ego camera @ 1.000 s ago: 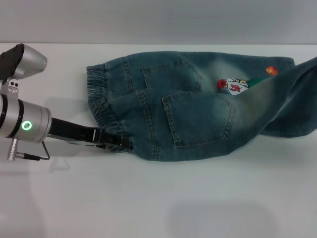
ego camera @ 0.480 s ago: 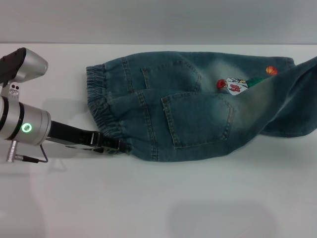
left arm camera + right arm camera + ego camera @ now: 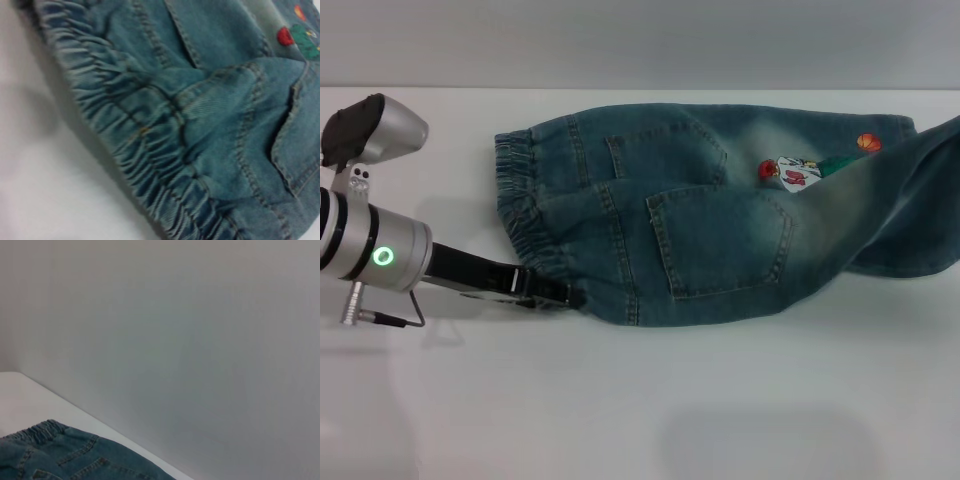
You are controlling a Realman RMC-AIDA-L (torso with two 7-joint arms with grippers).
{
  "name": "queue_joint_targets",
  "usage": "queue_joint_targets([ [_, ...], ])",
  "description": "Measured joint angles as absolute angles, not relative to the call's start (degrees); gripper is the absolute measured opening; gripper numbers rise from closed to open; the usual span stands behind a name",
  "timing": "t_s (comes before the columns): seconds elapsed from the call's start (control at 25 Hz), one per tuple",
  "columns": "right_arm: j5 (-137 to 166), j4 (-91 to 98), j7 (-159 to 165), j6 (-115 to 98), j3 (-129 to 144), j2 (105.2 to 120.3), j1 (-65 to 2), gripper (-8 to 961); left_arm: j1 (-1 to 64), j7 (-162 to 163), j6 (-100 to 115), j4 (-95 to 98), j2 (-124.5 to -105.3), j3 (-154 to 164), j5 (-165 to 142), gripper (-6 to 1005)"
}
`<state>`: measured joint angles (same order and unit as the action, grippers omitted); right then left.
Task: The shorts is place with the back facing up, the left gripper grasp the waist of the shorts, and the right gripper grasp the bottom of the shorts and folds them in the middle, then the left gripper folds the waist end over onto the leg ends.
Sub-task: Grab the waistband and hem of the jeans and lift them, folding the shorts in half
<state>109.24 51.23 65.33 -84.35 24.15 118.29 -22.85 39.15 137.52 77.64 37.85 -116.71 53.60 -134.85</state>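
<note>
Shorts folded, left pincer at waistband

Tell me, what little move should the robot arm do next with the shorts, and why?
Probably lift the waist of the shorts and carry it over toward the leg ends. The left end effector sits at the waistband's near corner, and the shorts already look folded lengthwise.

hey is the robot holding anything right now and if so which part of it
The left gripper is at the near corner of the waist of the shorts, but whether it grips them cannot be told. The right gripper is out of view.
</note>
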Motion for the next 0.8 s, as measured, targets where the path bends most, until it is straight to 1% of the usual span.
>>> queue_joint_targets([
  [0.28, 109.2, 51.2, 65.3, -84.1, 24.1, 118.34, -22.9, 0, 39.7, 137.0, 78.1, 37.9, -117.37, 53.6, -134.6, 839],
  [0.76, 109.1, 51.1, 65.2, -84.2, 24.1, 118.39, -22.6, 0, 40.0, 137.0, 74.8, 38.4, -117.53, 53.5, -134.7, 827],
  [0.8, 108.9, 51.1, 65.2, -84.2, 24.1, 118.39, -22.6, 0, 39.8, 137.1, 74.2, 38.4, -117.51, 53.5, -134.7, 787],
])
